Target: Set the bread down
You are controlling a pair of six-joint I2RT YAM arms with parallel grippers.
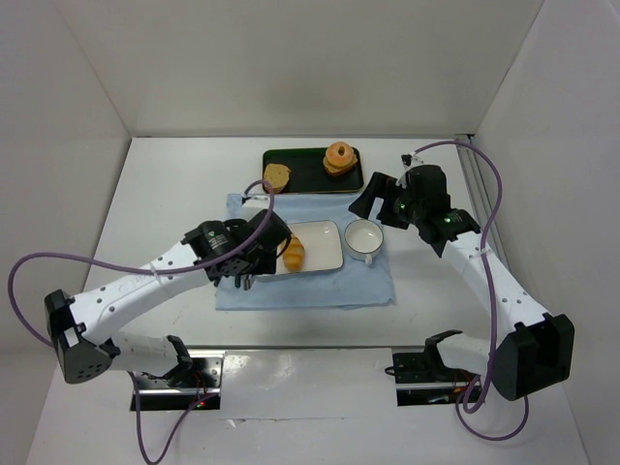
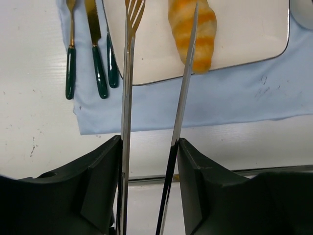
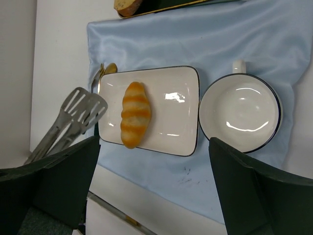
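The bread [image 1: 294, 254] is a golden-orange ridged roll lying near the middle of the white rectangular plate [image 1: 325, 247]. It also shows in the left wrist view [image 2: 193, 34] and the right wrist view [image 3: 135, 113]. My left gripper [image 1: 254, 254] [image 2: 149, 156] is shut on metal tongs [image 2: 126, 98]. The tongs' arms are spread, and their slotted ends [image 3: 80, 110] sit just left of the plate, apart from the bread. My right gripper [image 1: 387, 208] [image 3: 154, 147] is open and empty, hovering above the plate and the cup.
A white cup [image 1: 364, 237] stands right of the plate on a light blue cloth [image 1: 310, 286]. Green-handled cutlery [image 2: 93, 54] lies left of the plate. A dark tray [image 1: 305, 174] behind holds a brown bread slice [image 1: 277, 176] and a doughnut-like pastry [image 1: 339, 157].
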